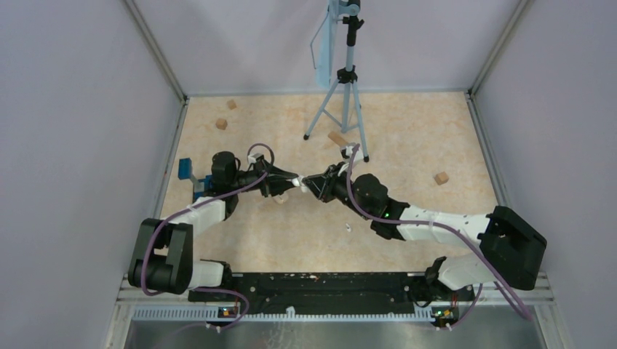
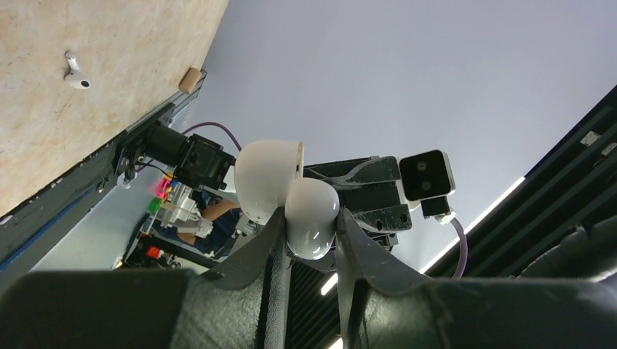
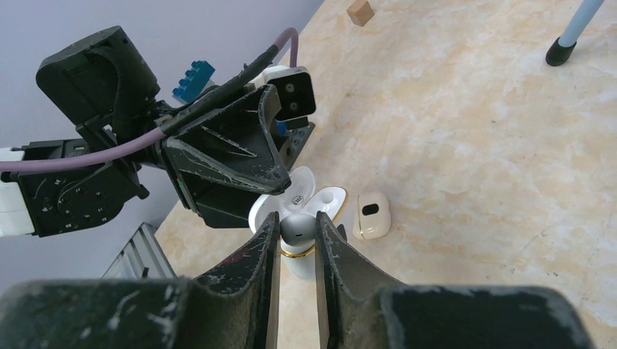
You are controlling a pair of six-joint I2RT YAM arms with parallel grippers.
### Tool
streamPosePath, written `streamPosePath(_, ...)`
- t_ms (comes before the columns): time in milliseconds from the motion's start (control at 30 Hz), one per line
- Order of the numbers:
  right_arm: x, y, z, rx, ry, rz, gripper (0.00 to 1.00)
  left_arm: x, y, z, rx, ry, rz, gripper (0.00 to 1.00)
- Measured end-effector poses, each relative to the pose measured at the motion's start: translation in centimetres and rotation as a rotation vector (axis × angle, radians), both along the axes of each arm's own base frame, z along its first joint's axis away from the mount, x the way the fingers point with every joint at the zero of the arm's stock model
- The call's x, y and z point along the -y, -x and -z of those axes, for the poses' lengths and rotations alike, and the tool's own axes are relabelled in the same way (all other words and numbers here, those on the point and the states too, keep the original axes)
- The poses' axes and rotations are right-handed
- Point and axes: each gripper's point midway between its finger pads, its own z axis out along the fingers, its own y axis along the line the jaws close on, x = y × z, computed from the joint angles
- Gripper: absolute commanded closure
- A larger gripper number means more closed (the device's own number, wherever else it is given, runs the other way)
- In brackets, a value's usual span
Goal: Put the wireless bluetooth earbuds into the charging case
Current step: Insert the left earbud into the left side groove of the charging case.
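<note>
- Left gripper (image 2: 311, 222) is clamped narrow on the open charging case (image 2: 266, 177), held up off the table (image 1: 407, 145) mid-scene. The lid is tipped back, so its wells face the other arm.
- Right gripper (image 3: 295, 220) is pinched nearly closed on one earbud (image 3: 297, 230), right at the case's gold-rimmed mouth — lined up for seating, I'd judge.
- A spare earbud (image 2: 76, 75) lies on the table nearer the bases, and a closed case (image 3: 372, 215) rests close by — likely next in line.

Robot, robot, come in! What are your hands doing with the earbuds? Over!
Left gripper shut on open charging case. Right gripper shut on earbud, at case's opening. Second earbud lying on table. Nothing in the way. Over.
</note>
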Motion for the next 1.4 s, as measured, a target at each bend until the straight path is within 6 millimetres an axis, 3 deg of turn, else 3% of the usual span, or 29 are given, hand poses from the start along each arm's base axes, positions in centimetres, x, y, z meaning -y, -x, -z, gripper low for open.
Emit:
streamPosePath(633, 0.1, 1.1, 0.4, 0.024, 0.061, 0.009, 0.97, 0.0, 0.8, 0.5, -0.017, 0.003, 0.027, 1.0)
streamPosePath(933, 0.1, 1.6, 0.3, 0.025, 0.07, 0.016, 0.84, 0.0, 1.0, 0.5, -0.015, 0.006, 0.04, 1.0)
streamPosePath(1400, 0.1, 1.7, 0.2, 0.034, 0.083, 0.016, 0.77, 0.0, 1.1, 0.5, -0.008, 0.004, 0.044, 1.0)
